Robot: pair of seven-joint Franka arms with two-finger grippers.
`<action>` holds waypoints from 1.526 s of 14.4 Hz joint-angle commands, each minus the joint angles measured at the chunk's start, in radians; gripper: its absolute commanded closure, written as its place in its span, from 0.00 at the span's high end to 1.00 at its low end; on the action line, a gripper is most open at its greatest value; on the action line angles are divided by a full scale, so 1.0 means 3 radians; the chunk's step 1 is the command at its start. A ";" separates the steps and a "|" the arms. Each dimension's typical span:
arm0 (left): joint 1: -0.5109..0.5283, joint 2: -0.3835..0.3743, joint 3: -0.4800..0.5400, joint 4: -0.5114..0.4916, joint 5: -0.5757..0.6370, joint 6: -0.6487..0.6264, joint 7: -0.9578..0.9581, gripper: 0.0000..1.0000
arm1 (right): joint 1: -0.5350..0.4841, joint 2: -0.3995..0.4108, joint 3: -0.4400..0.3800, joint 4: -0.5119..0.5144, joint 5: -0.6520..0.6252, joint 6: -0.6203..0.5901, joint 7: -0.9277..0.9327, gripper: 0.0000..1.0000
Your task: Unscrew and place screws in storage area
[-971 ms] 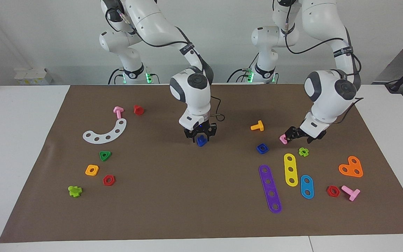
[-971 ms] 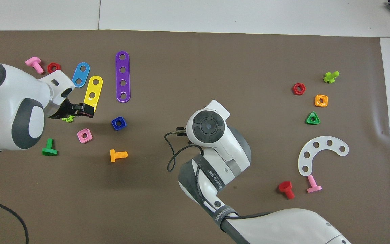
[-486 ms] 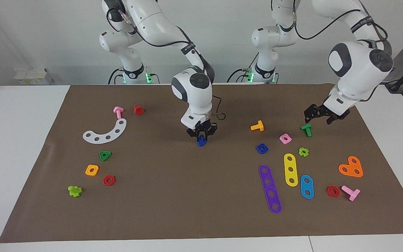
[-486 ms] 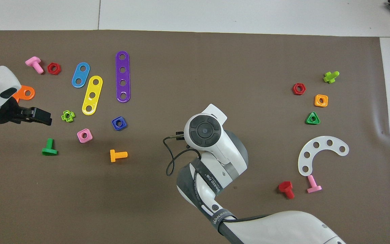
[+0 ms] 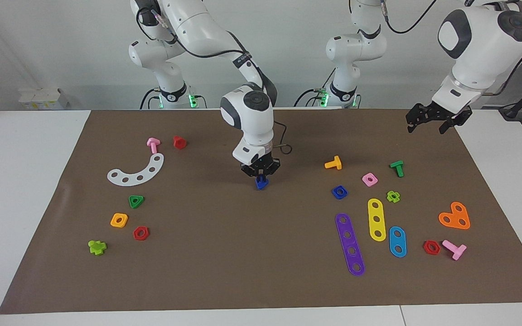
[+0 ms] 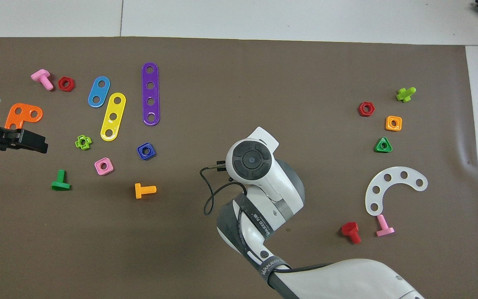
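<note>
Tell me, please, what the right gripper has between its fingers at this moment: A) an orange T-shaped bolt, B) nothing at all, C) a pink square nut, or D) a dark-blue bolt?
D: in the facing view the right gripper at the middle of the mat is closed on the dark-blue bolt, while the pink square nut and orange T-shaped bolt lie apart on the mat.

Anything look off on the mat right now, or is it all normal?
Nothing stands out. The right gripper holds the blue bolt at mid-mat, the blue square nut lies flat apart from it, and the left gripper hangs raised and open at its end.
</note>
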 commanded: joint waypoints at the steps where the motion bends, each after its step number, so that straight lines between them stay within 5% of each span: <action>1: -0.0030 -0.0081 -0.0005 0.0109 0.0111 -0.0178 0.0007 1.00 | -0.0232 -0.0367 0.0012 -0.0317 -0.0093 -0.0011 0.0062 0.00; 6: -0.0035 -0.0132 -0.0015 0.0073 0.0106 -0.0108 0.0022 1.00 | -0.0778 -0.0792 0.0007 -0.0819 -0.0093 0.0010 -0.0249 0.00; 16: 0.0016 -0.0132 0.0031 0.0063 -0.0170 -0.0071 0.0017 1.00 | -0.1868 -0.0614 0.0017 -0.0865 -0.0073 0.0310 -0.1339 0.00; 22: 0.0021 -0.0010 0.0041 0.0538 -0.0170 -0.0250 0.0012 1.00 | -0.1899 -0.0450 0.0023 -0.0850 -0.0037 0.0424 -0.1350 0.00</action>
